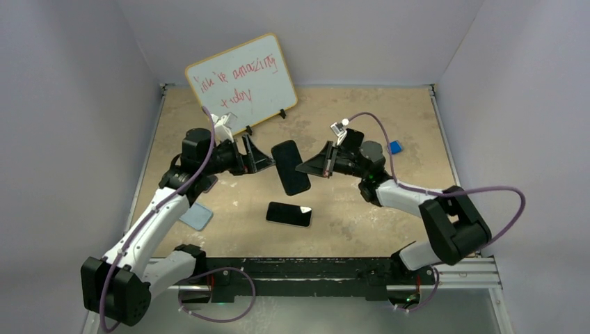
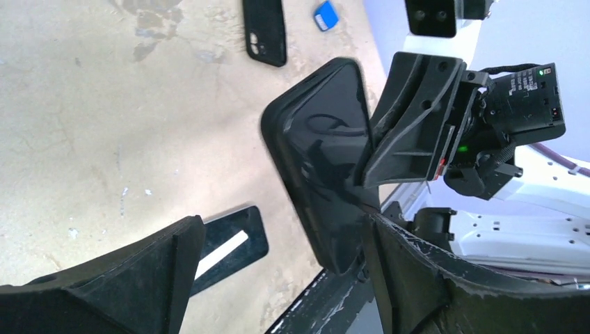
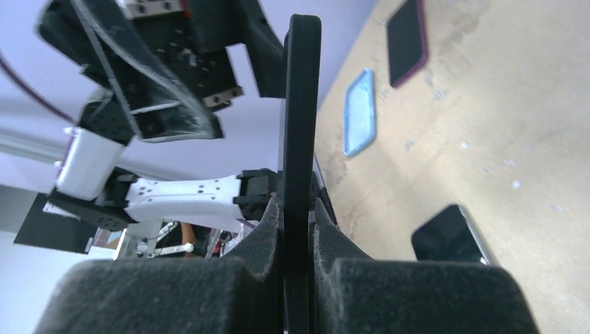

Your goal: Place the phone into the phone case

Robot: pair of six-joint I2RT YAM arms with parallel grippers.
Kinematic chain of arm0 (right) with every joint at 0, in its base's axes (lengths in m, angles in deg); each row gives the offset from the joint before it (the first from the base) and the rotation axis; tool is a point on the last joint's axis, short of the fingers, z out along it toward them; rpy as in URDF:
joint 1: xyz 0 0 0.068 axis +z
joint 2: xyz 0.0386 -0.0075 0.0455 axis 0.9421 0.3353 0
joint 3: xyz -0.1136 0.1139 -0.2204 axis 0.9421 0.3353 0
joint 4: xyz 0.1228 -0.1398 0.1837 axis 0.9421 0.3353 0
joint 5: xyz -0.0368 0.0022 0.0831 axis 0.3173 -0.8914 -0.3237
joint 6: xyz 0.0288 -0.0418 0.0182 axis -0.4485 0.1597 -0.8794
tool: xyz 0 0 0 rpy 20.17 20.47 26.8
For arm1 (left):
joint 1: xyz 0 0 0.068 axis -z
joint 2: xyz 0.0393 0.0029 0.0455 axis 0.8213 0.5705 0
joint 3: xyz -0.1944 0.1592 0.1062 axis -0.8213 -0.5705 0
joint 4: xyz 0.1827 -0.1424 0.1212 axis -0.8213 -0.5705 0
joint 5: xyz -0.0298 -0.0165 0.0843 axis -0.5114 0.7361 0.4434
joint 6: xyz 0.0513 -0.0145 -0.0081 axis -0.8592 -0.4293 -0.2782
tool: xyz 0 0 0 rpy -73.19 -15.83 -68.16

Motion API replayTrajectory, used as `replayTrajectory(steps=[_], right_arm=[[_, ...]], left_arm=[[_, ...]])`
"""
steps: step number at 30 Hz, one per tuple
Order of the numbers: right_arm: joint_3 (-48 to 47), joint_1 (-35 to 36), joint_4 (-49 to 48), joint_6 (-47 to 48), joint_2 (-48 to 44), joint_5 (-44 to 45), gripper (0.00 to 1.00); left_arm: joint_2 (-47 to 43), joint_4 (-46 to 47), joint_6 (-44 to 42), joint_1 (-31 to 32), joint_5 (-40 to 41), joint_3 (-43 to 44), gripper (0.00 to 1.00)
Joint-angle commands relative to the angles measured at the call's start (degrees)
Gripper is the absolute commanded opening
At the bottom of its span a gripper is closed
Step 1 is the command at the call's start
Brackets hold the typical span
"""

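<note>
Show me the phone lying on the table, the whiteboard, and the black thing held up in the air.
phone (image 1: 289, 213): top view, middle of its dark screen.
whiteboard (image 1: 243, 83): top view, middle of its white writing face.
black slab (image 1: 290, 167): top view, middle of its broad face.

The phone case (image 1: 290, 167) was black, as was the phone (image 1: 289, 214) (glossy, with a pale glint). The surface (image 1: 389, 118) was mottled tan; the whiteboard (image 1: 241, 83) bore red writing; a spare cover (image 1: 197, 216) was light blue.
</note>
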Motion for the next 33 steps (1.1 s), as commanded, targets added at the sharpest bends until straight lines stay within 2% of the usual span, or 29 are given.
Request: replayTrajectory(steps=[1, 3, 9, 16, 20, 26, 29, 33], right_arm=[[0.38, -0.1, -10.11, -4.45, -5.98, -2.67, 0.0], [1.51, -0.1, -14.73, -8.03, -6.54, -3.45, 0.0], [4.38, 0.02, -32.04, -20.2, -5.53, -5.18, 0.0], [5.74, -0.01, -36.26, -21.86, -4.18, -6.16, 0.0], [6.3, -0.02, -41.34, -24.82, -2.03, -6.49, 0.0], [7.02, 0.42, -47.43, -29.11, 2.47, -6.36, 0.0], [7.01, 0.84, -48.41, -29.37, 4.39, -7.01, 0.0], [7.62, 1.04, -49.56, -29.35, 5.67, -6.27, 0.0]], left_arm=[[-5.14, 2.97, 3.51, -0.31, -3.11, -0.57, 0.86], [-6.18, 7.99, 7.48, -0.31, -5.61, -2.41, 0.86], [-6.25, 30.84, 21.12, -0.31, -12.97, -9.12, 0.79], [-4.01, 46.88, 28.61, -0.23, -14.63, -13.66, 0.64], [-3.73, 54.73, 32.16, -0.23, -13.45, -16.36, 0.52], [-3.04, 55.79, 32.89, -0.14, -13.06, -17.02, 0.25], [-3.62, 52.19, 30.63, -0.14, -12.93, -16.67, 0.02], [-6.13, 40.29, 25.11, -0.14, -9.73, -14.82, 0.0]])
